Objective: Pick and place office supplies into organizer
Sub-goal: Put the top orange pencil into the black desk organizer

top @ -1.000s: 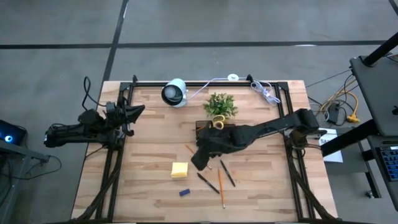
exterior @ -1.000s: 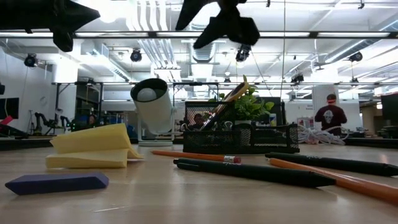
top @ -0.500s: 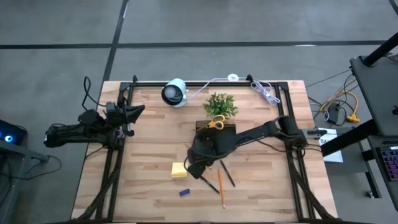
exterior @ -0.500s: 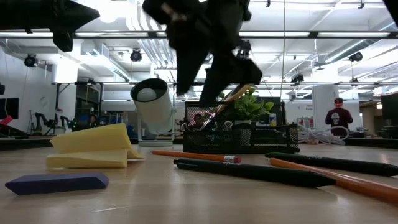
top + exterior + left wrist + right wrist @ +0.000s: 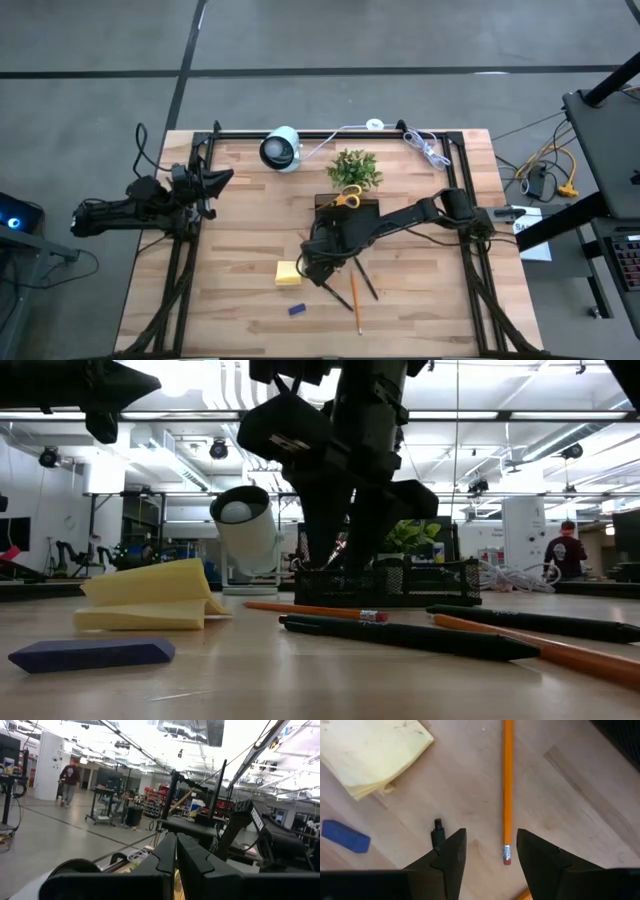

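Pencil (image 5: 507, 785), orange with its eraser end toward me, lies flat on the counter (image 5: 580, 805) between the tips of my right pincer (image 5: 490, 851), whose fingers are spread and touch nothing. Beside it lie the yellow sticky-note pad (image 5: 372, 750) and the blue block (image 5: 345, 836). Behind stands the organizer (image 5: 345, 207), scissors (image 5: 346, 198) inside. My left pincer (image 5: 176, 852), pressed together, waits above the counter's left part.
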Robot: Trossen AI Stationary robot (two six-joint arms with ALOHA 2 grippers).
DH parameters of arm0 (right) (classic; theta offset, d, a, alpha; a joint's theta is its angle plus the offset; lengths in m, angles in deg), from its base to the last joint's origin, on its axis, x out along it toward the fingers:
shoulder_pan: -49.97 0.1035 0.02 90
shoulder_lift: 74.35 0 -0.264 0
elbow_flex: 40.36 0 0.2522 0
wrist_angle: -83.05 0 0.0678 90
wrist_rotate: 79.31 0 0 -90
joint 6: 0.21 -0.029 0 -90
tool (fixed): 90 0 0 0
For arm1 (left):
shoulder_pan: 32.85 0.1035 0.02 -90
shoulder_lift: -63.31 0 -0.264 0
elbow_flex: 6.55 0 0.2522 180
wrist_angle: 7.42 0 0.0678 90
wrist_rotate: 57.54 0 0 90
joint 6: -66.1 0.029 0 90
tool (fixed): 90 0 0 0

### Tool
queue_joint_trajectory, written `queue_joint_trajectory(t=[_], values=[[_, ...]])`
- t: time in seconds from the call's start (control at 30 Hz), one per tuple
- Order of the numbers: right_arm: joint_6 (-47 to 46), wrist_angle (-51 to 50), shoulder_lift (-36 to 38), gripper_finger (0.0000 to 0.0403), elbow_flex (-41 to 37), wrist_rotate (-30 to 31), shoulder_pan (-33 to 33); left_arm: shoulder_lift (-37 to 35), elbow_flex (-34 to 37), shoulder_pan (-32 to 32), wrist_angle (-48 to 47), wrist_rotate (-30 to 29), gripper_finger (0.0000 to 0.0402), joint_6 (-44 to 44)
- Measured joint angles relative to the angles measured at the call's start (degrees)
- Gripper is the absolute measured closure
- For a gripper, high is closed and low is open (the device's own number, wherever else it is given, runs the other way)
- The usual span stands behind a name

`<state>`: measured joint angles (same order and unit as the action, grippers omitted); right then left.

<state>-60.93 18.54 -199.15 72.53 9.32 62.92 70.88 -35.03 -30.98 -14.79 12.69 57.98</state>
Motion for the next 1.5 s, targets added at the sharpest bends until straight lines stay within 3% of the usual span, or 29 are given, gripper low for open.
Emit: queue_joint_trajectory(t=[0.4,0.57,0.67,0.73,1.0,1.17,1.5], values=[[2.67,0.14,-0.11,0.0249,-3.25,-0.54,0.02,0.17,0.00,0.02,-0.06,-0.02,0.0402,0.00],[4.24,0.19,-0.09,0.0250,-3.49,-2.89,0.04,0.21,0.01,0.02,-0.01,-0.02,0.0402,0.00],[4.08,1.15,-0.09,0.0251,-3.31,-7.55,-0.68,0.17,0.02,0.02,-0.11,0.00,0.0402,0.00],[3.51,1.71,-0.10,0.0250,-2.29,-9.90,-1.34,0.23,0.02,0.02,-0.02,-0.02,0.0402,-0.02],[7.17,-0.84,-0.07,0.0254,5.74,-7.92,-3.07,0.24,0.00,0.02,-0.04,0.00,0.0402,0.00],[12.07,-8.83,-0.07,0.0255,10.49,-7.56,-6.46,0.28,0.01,0.02,-0.14,-0.02,0.0402,0.02],[13.53,-11.74,-2.02,0.0255,14.52,-7.79,-8.33,0.26,0.02,0.02,-1.52,-0.02,0.0402,0.04]])
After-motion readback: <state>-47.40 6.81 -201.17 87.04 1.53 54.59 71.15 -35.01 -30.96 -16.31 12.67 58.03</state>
